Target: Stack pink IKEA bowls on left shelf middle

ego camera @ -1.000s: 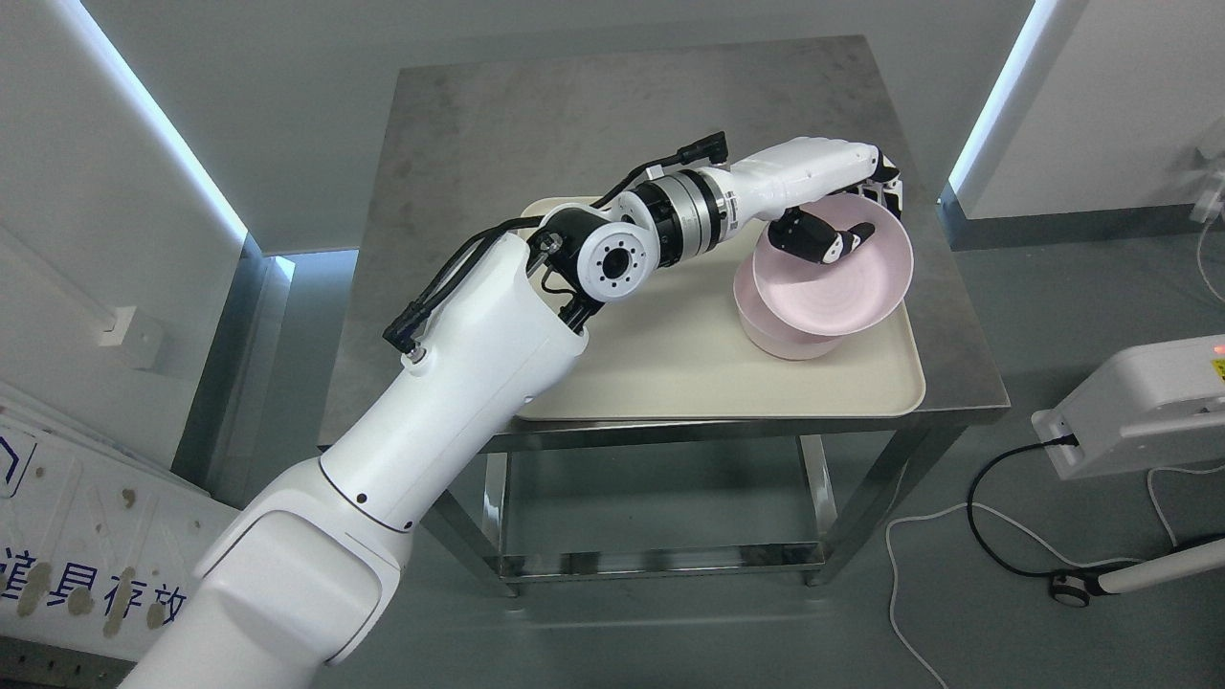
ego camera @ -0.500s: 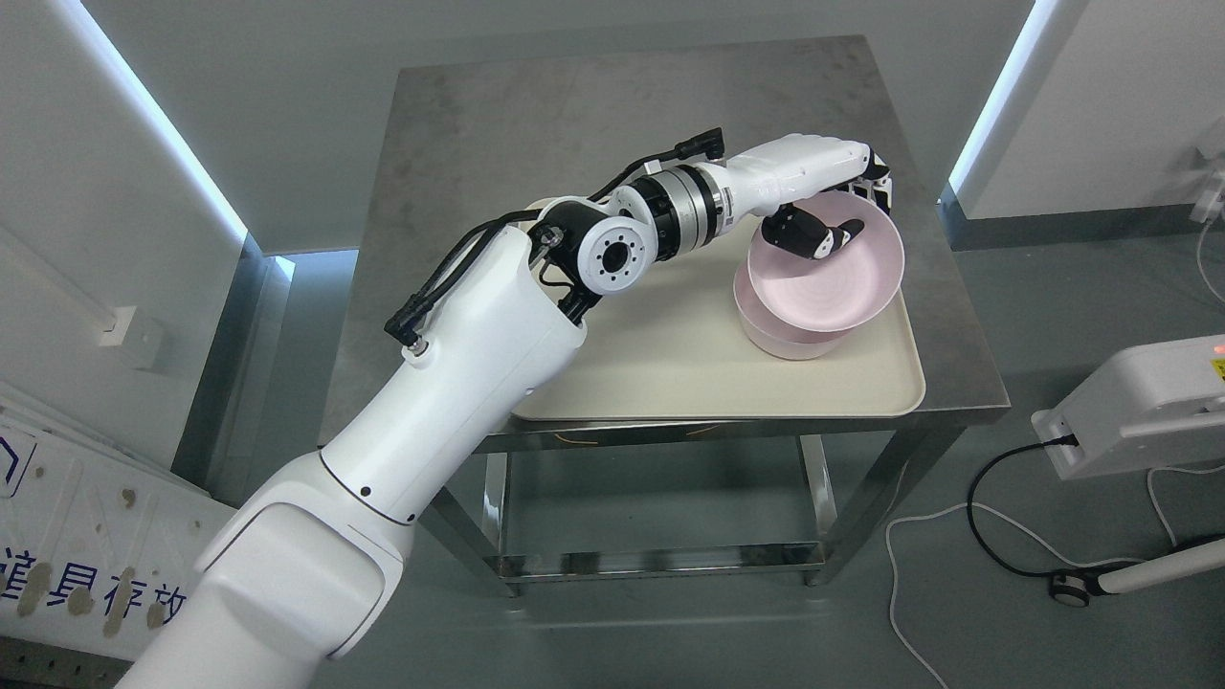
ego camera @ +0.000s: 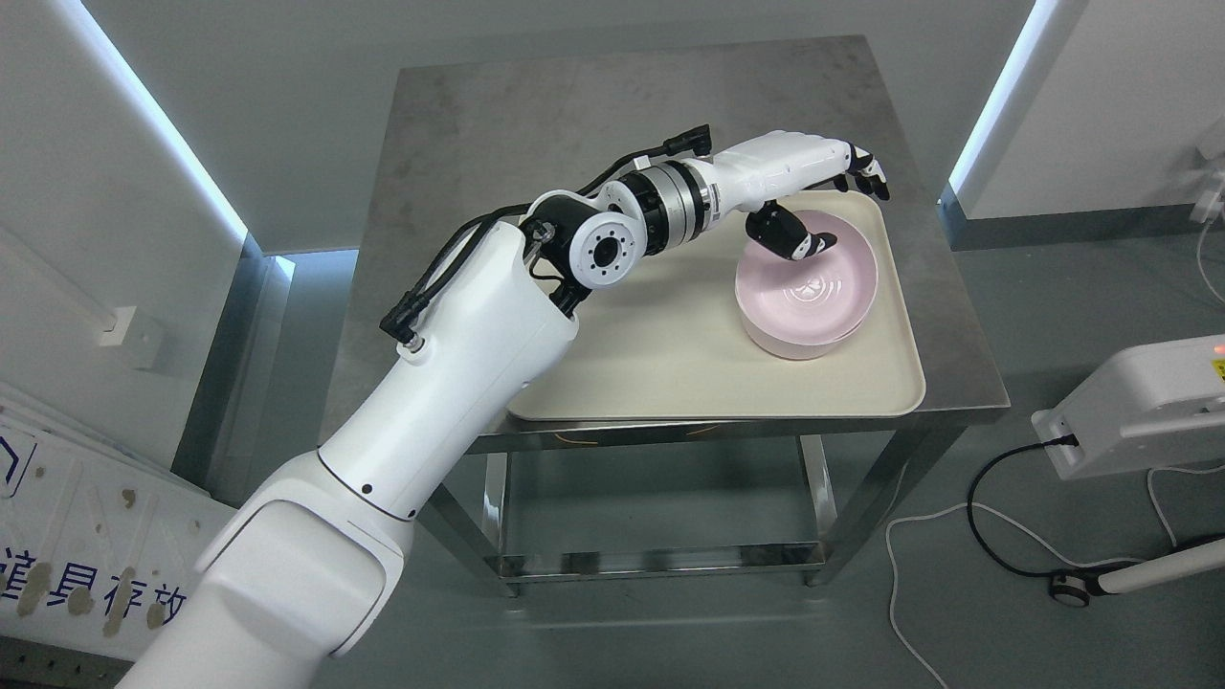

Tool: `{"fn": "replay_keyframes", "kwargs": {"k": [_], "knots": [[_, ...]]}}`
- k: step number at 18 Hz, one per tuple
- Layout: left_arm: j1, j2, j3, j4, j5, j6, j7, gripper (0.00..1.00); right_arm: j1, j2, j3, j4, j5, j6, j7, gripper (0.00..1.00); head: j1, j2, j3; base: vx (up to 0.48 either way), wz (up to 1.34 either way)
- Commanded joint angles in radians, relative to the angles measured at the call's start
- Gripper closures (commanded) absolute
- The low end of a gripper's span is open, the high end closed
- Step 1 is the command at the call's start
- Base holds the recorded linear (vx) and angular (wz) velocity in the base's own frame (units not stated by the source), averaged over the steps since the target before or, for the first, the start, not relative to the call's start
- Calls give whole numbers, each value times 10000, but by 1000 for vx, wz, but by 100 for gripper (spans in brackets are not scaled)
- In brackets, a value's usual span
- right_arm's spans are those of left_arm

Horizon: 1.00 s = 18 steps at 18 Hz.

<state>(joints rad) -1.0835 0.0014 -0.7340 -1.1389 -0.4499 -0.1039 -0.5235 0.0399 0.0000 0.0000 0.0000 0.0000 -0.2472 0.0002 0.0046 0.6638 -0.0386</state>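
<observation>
my left arm reaches in from the lower left across the cream tray [ego camera: 670, 383] on the steel table [ego camera: 536, 124]. further out, the pink bowls [ego camera: 806, 297] sit nested on the tray's right side, top bowl seated in the lower one. beyond and above them my left hand [ego camera: 813, 182] hovers, fingers loosely spread, thumb hanging over the rim, gripping nothing. these look light, rigid, smooth and slippery; i'd pinch the thin rim, thumb inside.
</observation>
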Motion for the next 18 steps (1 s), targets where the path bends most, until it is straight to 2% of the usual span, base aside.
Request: {"fn": "replay_keyframes", "kwargs": {"k": [1,2,5,6,8,10,14,18], "knots": [[250,160,2024,-604,171,-416,-577,31,0,-174,-46,-175,-15,3,-2,0,0,0,0,0,0],[403,160,2670,-865,674,-479,-609,29,0,-174,-46,-175,-15,3,-2,0,0,0,0,0,0],[1397,160,4527,-1831,3829,-616,-503,29,0,-174,-46,-175,-15,3,-2,0,0,0,0,0,0],[2054,160,5080,-2472,4127,-891,-517,24,0,-174,-46,-175,-15,3,-2,0,0,0,0,0,0],[3298,160,5193,-3653,4146,-1153,-563,18,0,-174,-46,-175,-15,3,-2,0,0,0,0,0,0],[4052,160,4949,-4240,4146,-1383,-609,16,0,-174,-46,-175,-15,3,-2,0,0,0,0,0,0],[4805,160,3234,-4457,3857,-2027,-594,16,0,-174,-46,-175,-15,3,-2,0,0,0,0,0,0],[5098,160,2126,-4442,825,-1984,-564,16,0,-174,-46,-175,-15,3,-2,0,0,0,0,0,0]]}}
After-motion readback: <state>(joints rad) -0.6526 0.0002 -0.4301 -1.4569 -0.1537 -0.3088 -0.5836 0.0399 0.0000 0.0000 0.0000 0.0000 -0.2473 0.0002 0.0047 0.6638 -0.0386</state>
